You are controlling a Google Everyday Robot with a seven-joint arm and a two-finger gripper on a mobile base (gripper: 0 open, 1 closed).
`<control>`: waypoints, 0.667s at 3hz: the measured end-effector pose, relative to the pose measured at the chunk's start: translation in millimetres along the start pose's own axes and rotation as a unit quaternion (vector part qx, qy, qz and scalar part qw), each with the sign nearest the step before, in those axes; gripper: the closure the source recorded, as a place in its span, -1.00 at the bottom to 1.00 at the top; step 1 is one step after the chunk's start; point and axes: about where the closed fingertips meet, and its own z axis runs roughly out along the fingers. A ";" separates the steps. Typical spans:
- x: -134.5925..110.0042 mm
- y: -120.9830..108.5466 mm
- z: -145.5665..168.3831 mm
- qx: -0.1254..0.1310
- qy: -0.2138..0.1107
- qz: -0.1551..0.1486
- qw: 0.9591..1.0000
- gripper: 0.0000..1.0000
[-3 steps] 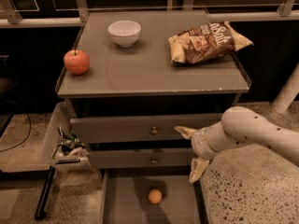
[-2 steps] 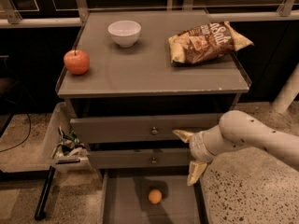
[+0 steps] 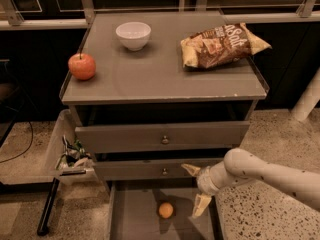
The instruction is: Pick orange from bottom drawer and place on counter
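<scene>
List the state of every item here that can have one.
bottom drawer, pulled open
orange, loose on its floor
gripper, jaws open, right of orange, above the drawer
middle drawer, shut
bowl, upright, empty
chip bag, lying flat on counter
apple, upright on counter

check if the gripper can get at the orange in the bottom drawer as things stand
Probably yes. The bottom drawer is pulled open, the orange lies bare on its floor, and the gripper hangs just beside it with jaws spread. Nothing sits between them.
</scene>
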 end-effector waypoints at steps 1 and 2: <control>29.6 15.2 40.0 -0.006 -0.027 0.017 0.999 -1.00; 53.6 24.6 71.0 -0.007 -0.053 0.032 0.998 -1.00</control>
